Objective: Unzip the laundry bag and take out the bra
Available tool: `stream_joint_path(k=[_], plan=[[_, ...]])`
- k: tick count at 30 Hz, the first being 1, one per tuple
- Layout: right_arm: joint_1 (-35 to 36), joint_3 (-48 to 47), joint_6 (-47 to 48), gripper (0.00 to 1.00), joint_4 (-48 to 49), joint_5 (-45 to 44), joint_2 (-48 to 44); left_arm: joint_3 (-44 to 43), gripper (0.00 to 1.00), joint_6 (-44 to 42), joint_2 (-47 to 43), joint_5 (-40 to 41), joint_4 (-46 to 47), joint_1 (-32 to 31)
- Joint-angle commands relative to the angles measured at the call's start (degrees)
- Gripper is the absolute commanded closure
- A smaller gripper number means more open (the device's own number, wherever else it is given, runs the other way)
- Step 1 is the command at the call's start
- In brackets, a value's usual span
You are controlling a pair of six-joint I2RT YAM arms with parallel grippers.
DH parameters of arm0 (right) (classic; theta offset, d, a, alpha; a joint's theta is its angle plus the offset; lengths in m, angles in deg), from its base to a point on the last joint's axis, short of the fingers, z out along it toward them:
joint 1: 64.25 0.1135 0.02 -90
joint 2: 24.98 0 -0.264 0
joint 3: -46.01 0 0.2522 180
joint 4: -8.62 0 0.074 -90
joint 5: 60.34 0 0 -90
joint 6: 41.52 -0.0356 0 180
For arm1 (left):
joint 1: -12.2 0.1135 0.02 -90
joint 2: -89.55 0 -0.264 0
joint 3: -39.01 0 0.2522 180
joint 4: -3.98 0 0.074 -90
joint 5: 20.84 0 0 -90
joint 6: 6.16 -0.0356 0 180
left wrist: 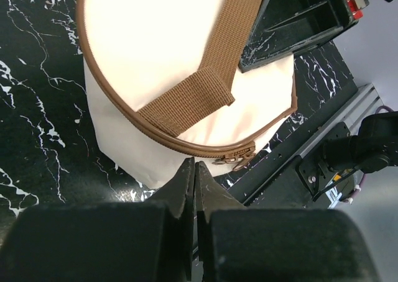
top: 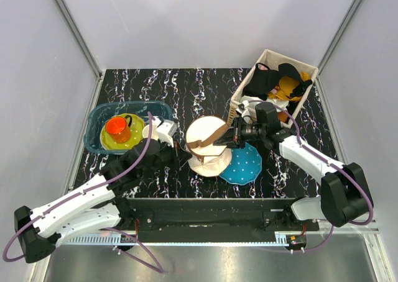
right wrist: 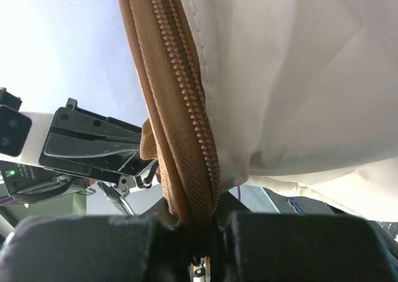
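The left end effector (left wrist: 194, 171) has its fingers pressed together on nothing, with the zip pull (left wrist: 233, 159) just ahead and slightly right of its tips. The laundry bag (top: 207, 144) is held above the worktop (top: 186, 89) between both arms, zip closed. The right end effector (right wrist: 198, 225) pinches the bag's zip trim (right wrist: 180, 108). The bra is unseen, presumably inside, so unzipping and removal both remain.
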Motion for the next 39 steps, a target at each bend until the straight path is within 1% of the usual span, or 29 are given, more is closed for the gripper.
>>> stream_joint_path(k=[1,5,6,7,8,10,11,12,14,16,18,20,30,34,35,37,38,39], plan=[[0.16,-0.46,0.21,1.00,2.88,1.63,0.00,-2.07,1.00,0.77,-2.66,2.34,1.88,0.30],[0.16,-0.72,0.30,1.00,2.88,1.63,-0.08,-1.36,1.00,0.42,-3.28,1.81,1.79,0.48],[0.16,-0.72,0.30,1.00,2.88,1.63,-0.09,-1.36,1.00,-0.19,-3.20,0.50,2.14,0.57],[0.16,-0.81,0.39,1.00,2.88,1.63,-0.17,-1.36,1.00,-0.89,-2.50,-2.64,2.23,0.57],[0.16,-0.81,0.30,1.00,2.88,1.54,-0.09,-1.62,0.98,-1.60,-1.97,-4.59,2.06,0.57],[0.16,-0.81,0.21,1.00,2.88,1.54,0.09,-1.54,0.80,-1.52,-0.74,-7.67,1.88,0.57],[0.07,-0.81,0.21,1.00,2.88,1.54,0.09,-0.49,0.66,-1.08,-0.56,-8.64,3.01,0.57],[0.07,-0.90,0.21,1.00,2.88,1.45,0.09,-0.05,0.61,-0.73,-0.47,-9.35,3.72,0.57],[0.16,-0.98,0.13,1.00,2.97,1.45,0.00,1.53,0.57,0.59,0.14,-10.58,6.00,0.57],[0.25,-1.07,0.04,1.00,2.97,1.36,0.09,2.06,0.57,1.29,0.58,-10.76,7.59,0.57],[0.16,-1.25,0.04,1.00,2.97,1.54,0.00,2.24,0.61,1.47,1.46,-10.41,8.65,0.57],[0.16,-1.25,-0.14,1.00,2.97,1.63,-0.17,1.98,0.62,1.47,2.42,-10.15,10.05,0.57],[0.16,-0.99,-0.23,1.00,2.88,1.80,-0.53,-0.48,0.63,-0.02,6.38,-7.43,11.29,0.66],[0.16,-0.90,-0.14,1.00,2.88,1.80,-0.70,-0.48,0.78,0.24,5.86,-6.37,11.03,0.66],[0.16,-0.90,-0.14,1.00,2.88,1.89,-0.61,-0.48,0.86,0.33,5.60,-6.11,10.85,0.74],[0.16,-0.72,-0.05,1.00,2.88,1.89,-0.44,-0.31,0.92,0.59,4.81,-5.23,10.50,0.74],[0.16,-0.63,-0.05,1.00,2.88,1.89,-0.35,-0.22,0.99,0.77,4.54,-4.88,10.15,0.74],[0.16,-0.55,0.04,1.00,2.97,1.98,-0.35,-0.05,1.00,1.20,4.19,-3.83,9.97,0.74]])
